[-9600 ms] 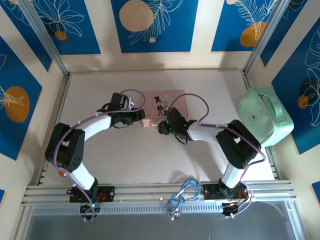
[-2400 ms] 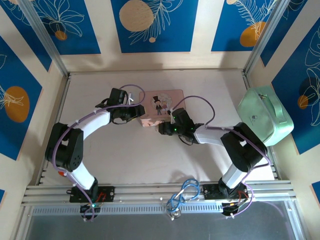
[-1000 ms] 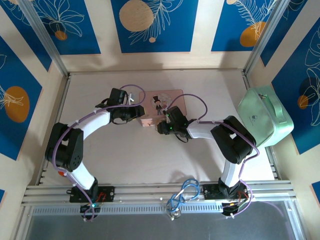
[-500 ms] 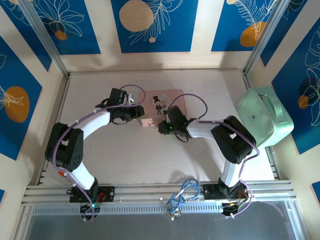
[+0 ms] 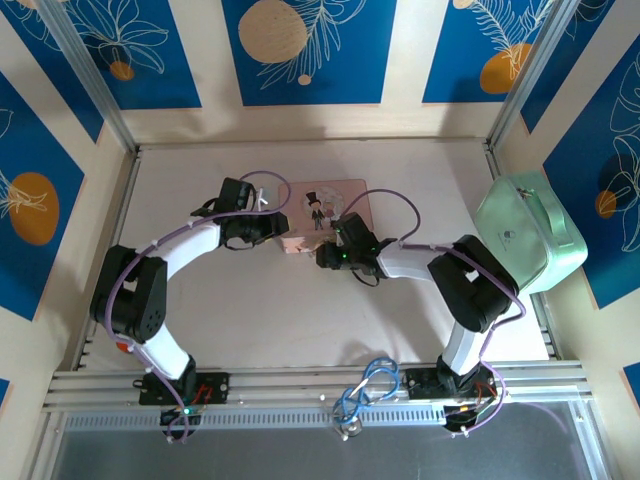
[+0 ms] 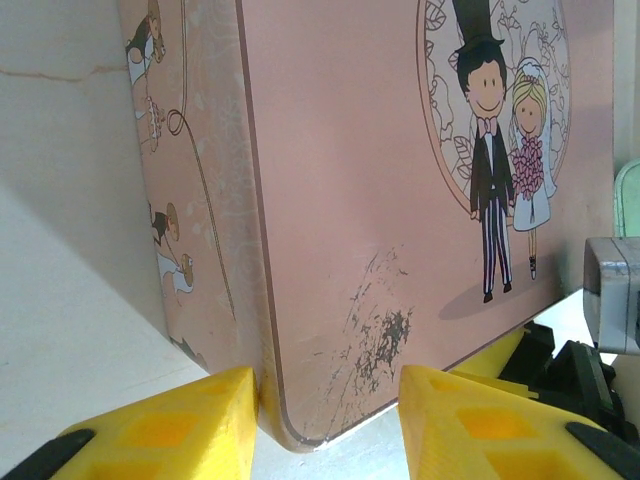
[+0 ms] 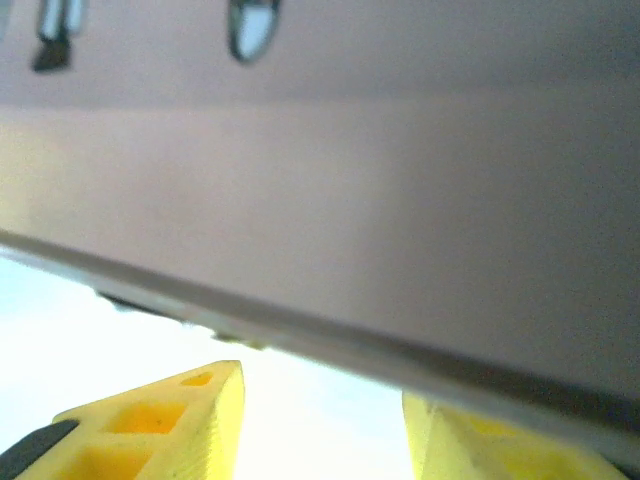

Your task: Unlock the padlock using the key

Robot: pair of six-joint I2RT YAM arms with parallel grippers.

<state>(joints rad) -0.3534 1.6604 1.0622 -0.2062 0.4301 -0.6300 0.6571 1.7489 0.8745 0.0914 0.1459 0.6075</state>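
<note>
The left fingers are open around the pink box's corner and should brace it firmly while the right fingers, apart at its front wall where the padlock is too blurred to find, line up squarely.

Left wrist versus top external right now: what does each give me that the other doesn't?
Left wrist: scuff marks near the pink tin box corner, which sits between the left gripper fingers, and small figures printed on its side wall. Top external: the left arm and right arm bent in toward the box, and a mint green case at far right. Both: the lid's bride-and-groom picture.
</note>
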